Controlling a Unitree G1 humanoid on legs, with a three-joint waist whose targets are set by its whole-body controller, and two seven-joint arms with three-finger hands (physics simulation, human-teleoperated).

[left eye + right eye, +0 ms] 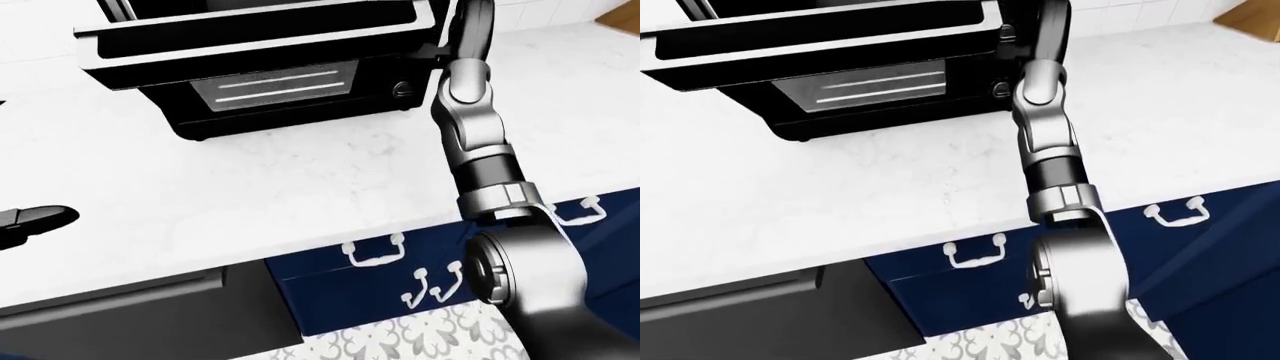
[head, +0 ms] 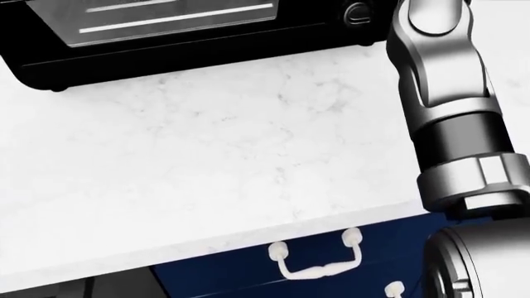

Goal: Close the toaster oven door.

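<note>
The black toaster oven [image 1: 300, 114] stands at the top of the white counter [image 1: 250, 187]. Its glass door [image 1: 288, 86] leans partway up, with a silver-edged top bar [image 1: 250, 46] jutting toward me. My right arm [image 1: 470, 127] reaches up the right side, and its dark hand [image 1: 462, 36] rests against the right end of that bar; the fingers are not clear. A small round knob [image 1: 402, 88] sits on the oven's lower right. A dark shape [image 1: 35, 221] at the left edge, likely my left hand, hovers above the counter far from the oven.
Blue drawers with white handles [image 1: 373, 251] run under the counter edge, and a dark appliance front [image 1: 130, 315] sits to their left. Patterned floor tiles [image 1: 420, 337] show at the bottom. A wooden corner [image 1: 625, 11] shows at the top right.
</note>
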